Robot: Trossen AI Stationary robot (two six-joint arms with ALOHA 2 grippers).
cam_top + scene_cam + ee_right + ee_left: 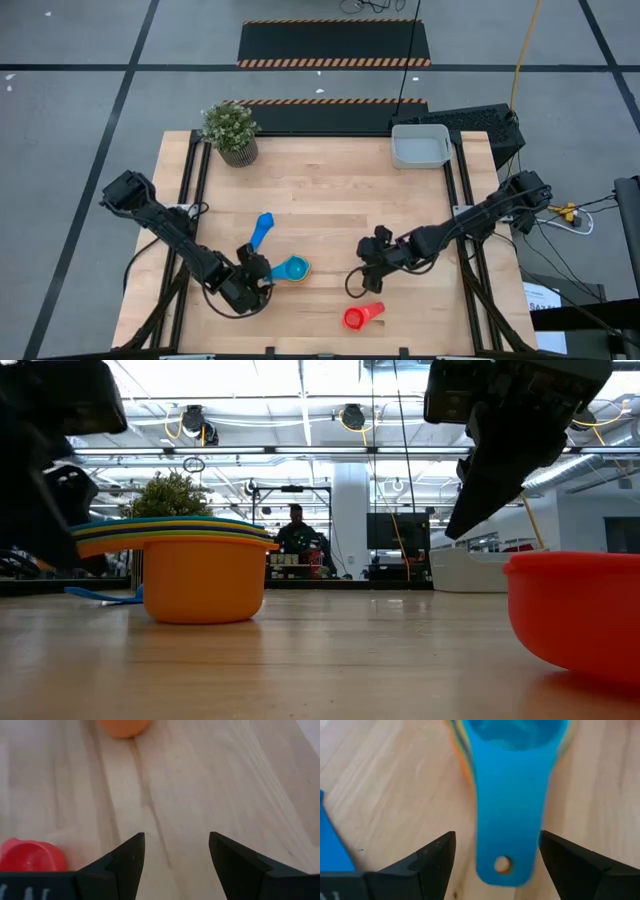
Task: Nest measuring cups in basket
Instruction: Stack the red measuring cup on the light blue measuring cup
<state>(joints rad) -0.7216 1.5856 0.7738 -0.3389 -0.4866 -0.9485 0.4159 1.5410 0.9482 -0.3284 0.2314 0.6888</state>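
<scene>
While several measuring cups [291, 269] sit stacked on the surface [330, 200] between the left gripper's [262, 277] wide jaws, the red cup [361, 317], dark blue cup [262, 230] and empty basket [420, 146] remain, with the right gripper [372, 268] open above.

- Table top [330, 190]: pale wood planks, grain and seams visible, smooth with a soft sheen in the low view.
- Stack of nested cups [200, 575]: smooth plastic, orange outer cup with a slight gloss.
- Light blue cup handle [510, 820]: smooth, matt plastic, a hole punched through its end.
- Red cup [580, 610]: glossy plastic.
- Basket [420, 147]: light-grey plastic, matt.
- Left gripper [497, 857] and right gripper [177, 852]: fingers of dark, matt material.
- Floor [80, 110]: grey, matt.
</scene>
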